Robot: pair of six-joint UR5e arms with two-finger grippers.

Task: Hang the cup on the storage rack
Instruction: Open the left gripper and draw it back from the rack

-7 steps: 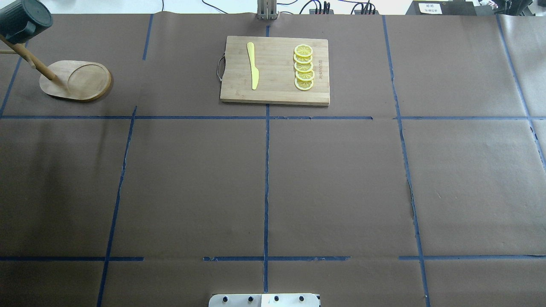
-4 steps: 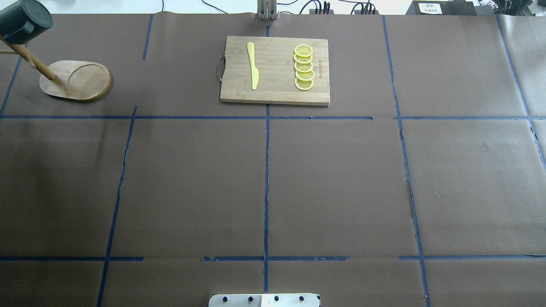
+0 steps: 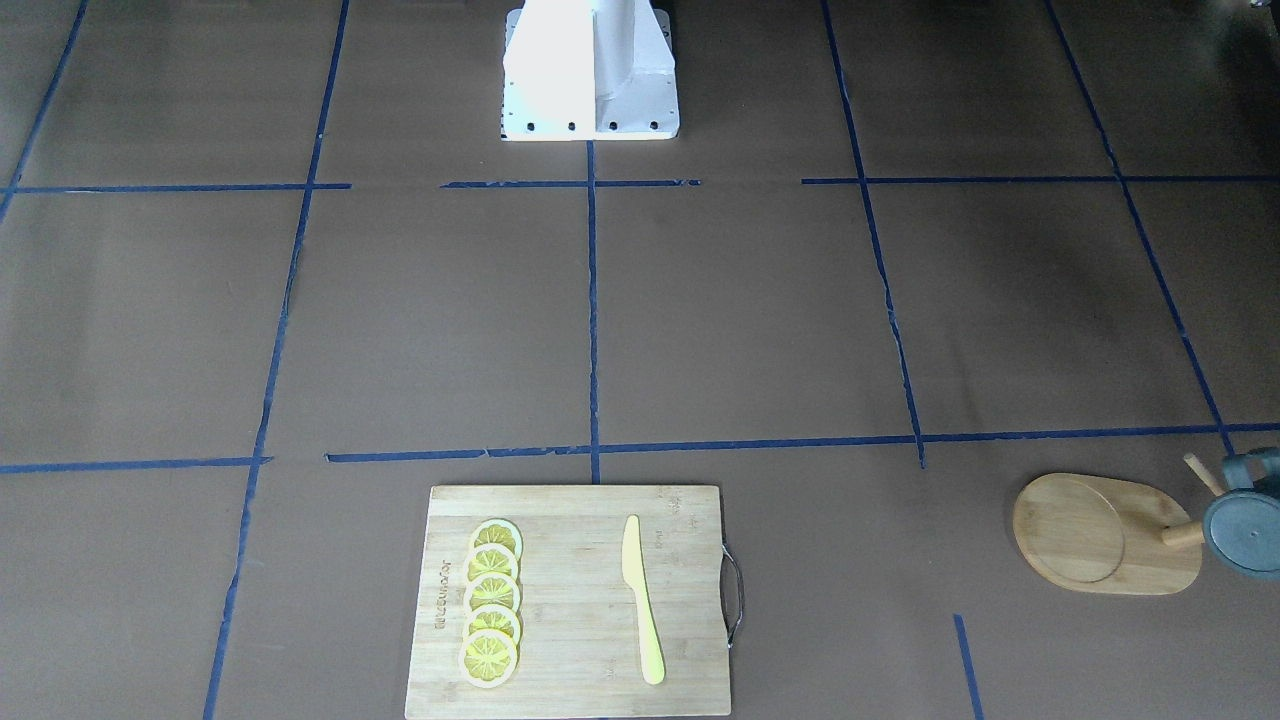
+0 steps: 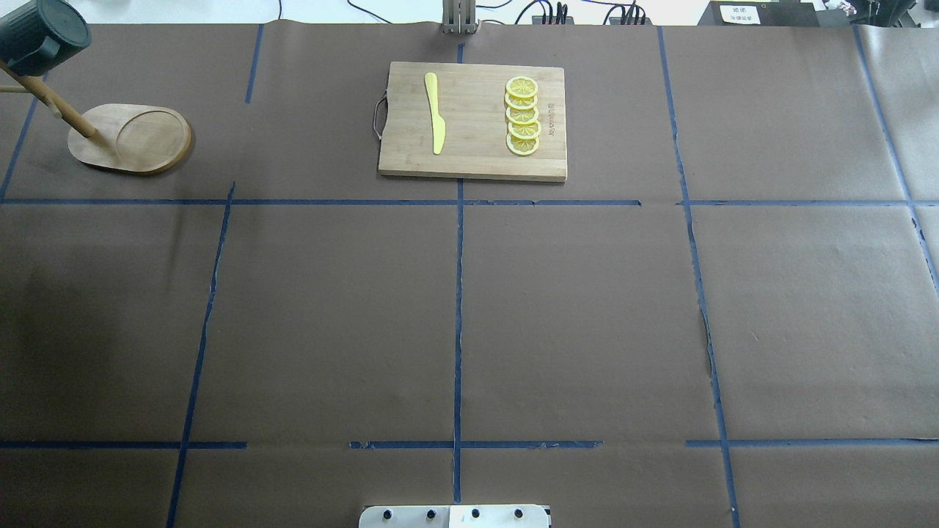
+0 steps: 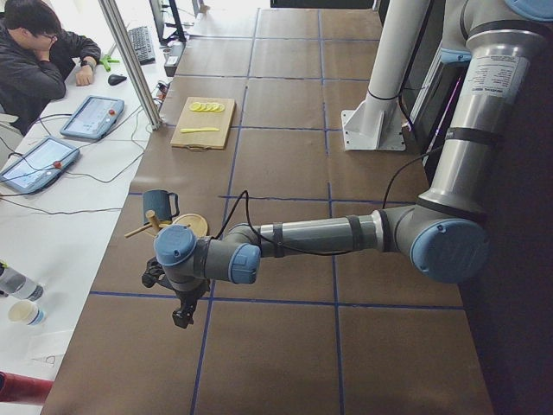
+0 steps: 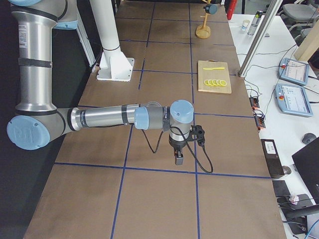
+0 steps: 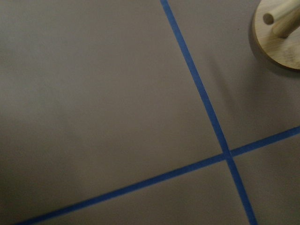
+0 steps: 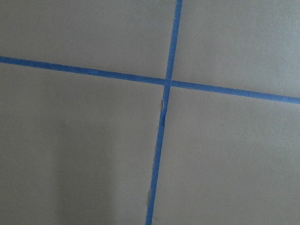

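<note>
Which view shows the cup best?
Exterior left: the whole cup shows side-on with its handle, up on the storage rack. Overhead and front-facing crop it at the frame edge; exterior right shows it far and tiny; the wrist views miss it.

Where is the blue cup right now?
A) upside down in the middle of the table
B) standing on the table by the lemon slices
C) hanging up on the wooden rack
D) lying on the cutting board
C: the cup sits up at the top of the rack, on a peg and off the table, far from the board with the lemon slices.
</note>
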